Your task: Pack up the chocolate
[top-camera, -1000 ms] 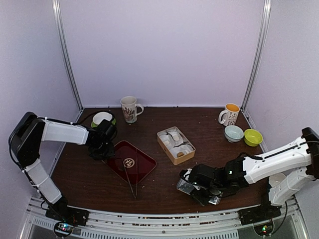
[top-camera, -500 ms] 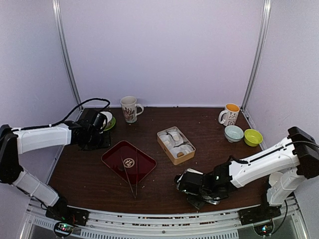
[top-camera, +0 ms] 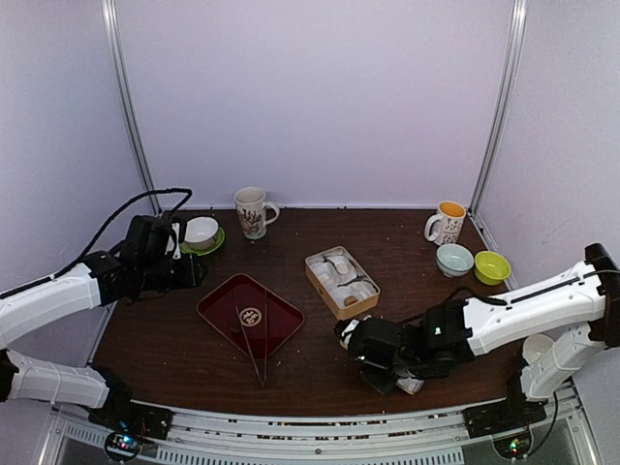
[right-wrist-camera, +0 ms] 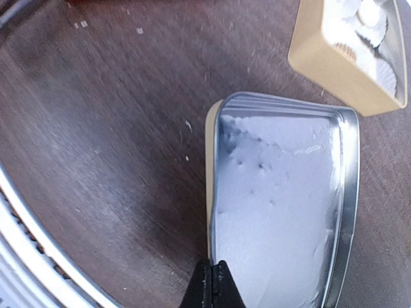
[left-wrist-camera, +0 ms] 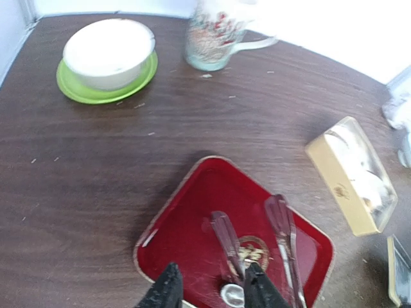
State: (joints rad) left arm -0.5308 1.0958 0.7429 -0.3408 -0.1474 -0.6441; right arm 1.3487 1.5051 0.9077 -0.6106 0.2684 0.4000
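1. Compared with a second ago, the left gripper (left-wrist-camera: 212,290) has risen beside the red tray (top-camera: 221,308). It now hangs above the bare wood beside the tray's left corner. Its fingers (left-wrist-camera: 168,292) were shut then and now stand spread, with nothing between them.
2. The right gripper (right-wrist-camera: 212,283) was spread over the tin lid (right-wrist-camera: 276,212) a second ago. Now its tips are pressed together at the lid's near rim. I cannot tell whether they nip the rim.
3. The tan tin (top-camera: 342,283), the tray and the tongs (top-camera: 254,344) lie where they did.
4. The chocolate: the top view shows one light brown piece (top-camera: 350,300) in the tin's near corner, among white paper liners (top-camera: 334,266). I cannot tell cream pieces from the liners.
5. Only the right wrist view shows the lid lying inside-up, silver, just at 7 o'clock of the tin.
6. The top and left wrist views show the tongs' arms crossing the tray's round emblem (left-wrist-camera: 252,249). Beyond it, at 11 o'clock, stands a white bowl (left-wrist-camera: 109,51) on a green saucer (left-wrist-camera: 80,90), with a patterned mug (left-wrist-camera: 215,32) at 12.
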